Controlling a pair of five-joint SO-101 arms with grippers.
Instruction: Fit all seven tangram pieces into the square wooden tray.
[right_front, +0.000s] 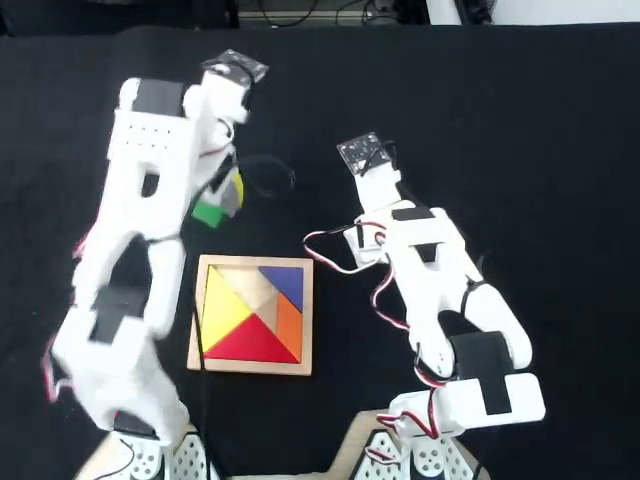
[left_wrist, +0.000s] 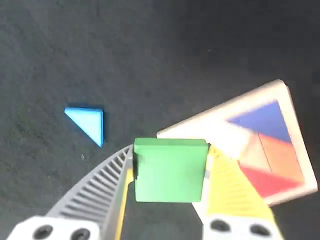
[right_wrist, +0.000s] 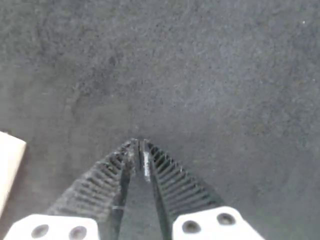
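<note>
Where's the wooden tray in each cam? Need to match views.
High view: wooden tray low centre.
Left wrist view: tray just beyond the green piece in the left gripper.
Right wrist view: pale corner beside the right gripper.
Shared landmark: green piece, near the tray's far rim.

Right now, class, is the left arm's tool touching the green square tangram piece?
Touching. The left wrist view shows the green square tangram piece clamped in the left tool, with a finger pressed against each of two opposite sides.
</note>
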